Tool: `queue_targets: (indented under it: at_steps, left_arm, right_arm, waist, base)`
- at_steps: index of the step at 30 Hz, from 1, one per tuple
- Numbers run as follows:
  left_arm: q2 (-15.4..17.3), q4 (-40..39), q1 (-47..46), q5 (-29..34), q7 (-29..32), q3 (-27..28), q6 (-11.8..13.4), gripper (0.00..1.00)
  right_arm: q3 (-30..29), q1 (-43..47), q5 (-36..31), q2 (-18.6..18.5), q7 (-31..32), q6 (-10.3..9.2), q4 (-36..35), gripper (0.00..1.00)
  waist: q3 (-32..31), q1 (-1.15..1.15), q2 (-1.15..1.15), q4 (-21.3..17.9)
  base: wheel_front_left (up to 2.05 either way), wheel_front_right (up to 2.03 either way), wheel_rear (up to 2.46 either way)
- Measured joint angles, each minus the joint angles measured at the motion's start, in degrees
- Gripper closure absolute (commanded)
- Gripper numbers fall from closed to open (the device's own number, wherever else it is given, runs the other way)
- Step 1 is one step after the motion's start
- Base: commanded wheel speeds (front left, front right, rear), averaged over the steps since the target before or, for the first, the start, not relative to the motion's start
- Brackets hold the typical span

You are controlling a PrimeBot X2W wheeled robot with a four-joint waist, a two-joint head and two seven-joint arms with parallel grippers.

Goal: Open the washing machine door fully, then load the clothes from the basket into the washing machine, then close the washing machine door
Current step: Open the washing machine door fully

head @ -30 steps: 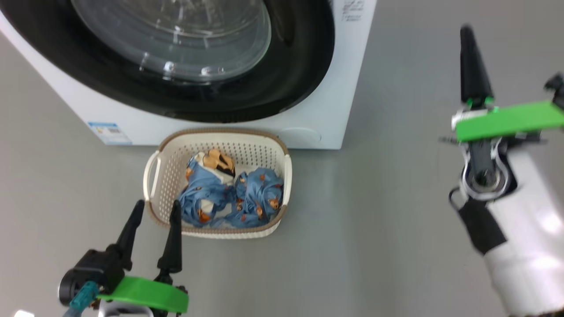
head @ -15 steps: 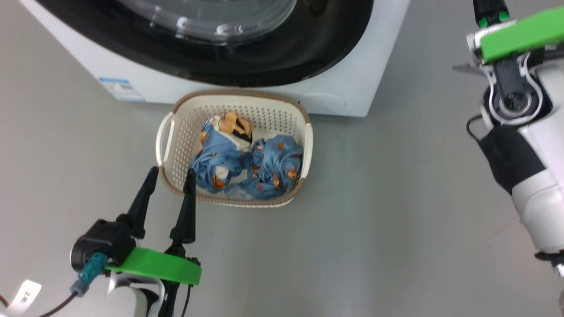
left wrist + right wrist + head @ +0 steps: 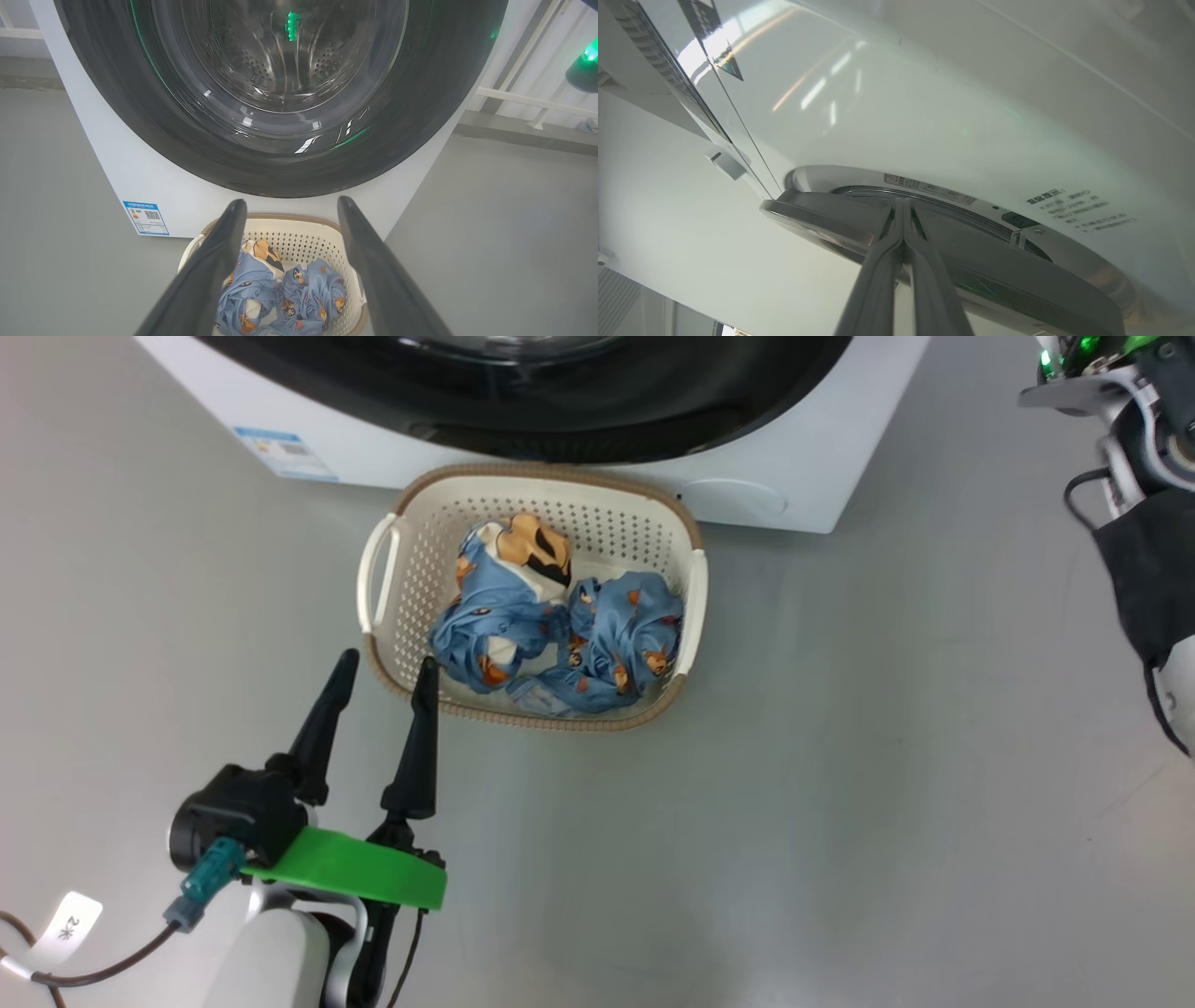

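In the head view the basket [image 3: 693, 581] stands on the grey floor [image 3: 887, 784] just in front of the washing machine [image 3: 822, 476], under the lower arc of the washing machine door [image 3: 597, 415]. It therefore sits between our left gripper [image 3: 388, 661] and the machine. The clothes [image 3: 607, 635] lie bundled inside it. The left gripper hovers at 8 o'clock of the basket with its fingers spread apart and empty. Its right-hand fingertip overlaps the brown rim at that corner, though we cannot tell whether it touches. A blue label [image 3: 285, 453] sits on the machine's front at 10 o'clock of the basket. At 2 o'clock of this view our right arm's wrist [image 3: 1144, 439] reaches up past the frame edge.

The left wrist view adds what the head view crops. It shows the glass window with the perforated drum [image 3: 257, 70] behind it, the door standing ajar, and a white railing [image 3: 528, 93] at 3 o'clock of the machine.

The right wrist view gives the door edge-on. The right gripper [image 3: 902, 205] has its fingers pressed together, tips set at the gap between the door's grey rim and the white front. The door is unlatched.
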Motion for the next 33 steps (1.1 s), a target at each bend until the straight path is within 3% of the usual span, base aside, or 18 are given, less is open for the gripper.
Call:
queue_targets:
  at_steps: [6,17,33]
  left_arm:
    - [-0.29,0.01,-0.23,-0.44,0.0,-0.76,0.0,0.0]
    - [-0.79,-0.37,-2.4,-1.41,-0.01,-2.29,0.0,0.0]
    - [-0.88,-0.57,-3.44,-3.76,-0.01,-3.49,0.0,0.0]
  right_arm:
    - [-1.31,-2.11,2.64,-0.6,7.4,0.0,2.86,1.0]
    - [-1.72,-7.05,3.11,-1.15,15.3,0.0,6.64,1.0]
    - [-1.31,-8.67,-0.01,-1.13,16.67,0.0,6.9,1.0]
  waist:
    - [1.37,0.0,0.0,1.45]
    - [4.56,0.0,0.0,3.83]
    - [6.24,0.0,0.0,5.44]
  base:
    - [0.0,0.0,0.0]
    - [0.0,0.0,0.0]
    - [0.0,0.0,0.0]
